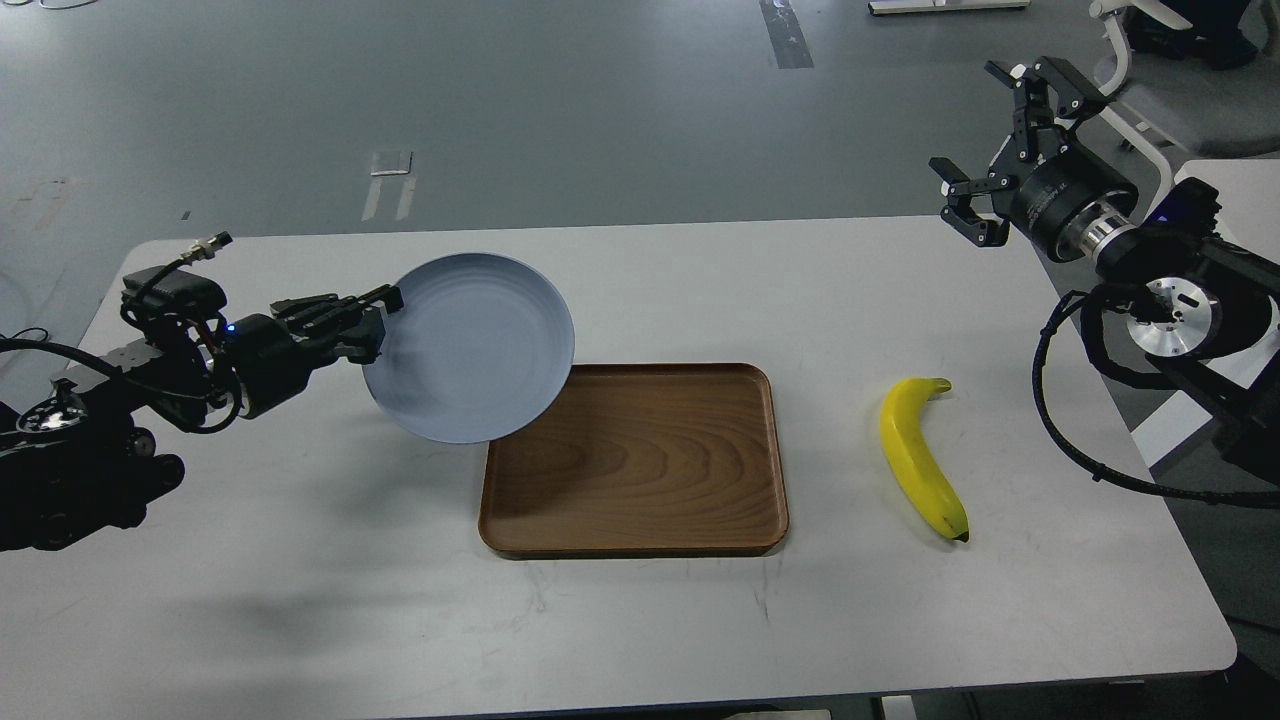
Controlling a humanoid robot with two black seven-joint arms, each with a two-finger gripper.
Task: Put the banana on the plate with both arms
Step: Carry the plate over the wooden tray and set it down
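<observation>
A rectangular brown wooden tray (pixel 640 470) with rounded corners and a low raised rim lies flat near the middle of the white desk (pixel 300 600). Beyond the desk's far edge stretches a grey floor (pixel 560 110) with pale tape marks (pixel 392 180) behind the tray to its left. A white chair (pixel 1150 90) stands far right of the tray.

A lab or test hall, by the look of it: a wide bare grey floor (pixel 520 90) with tape marks (pixel 392 180), a plain white worktop (pixel 300 600) standing alone in the open, and an office chair (pixel 1150 90) beside another white table (pixel 1235 195) at the right.
</observation>
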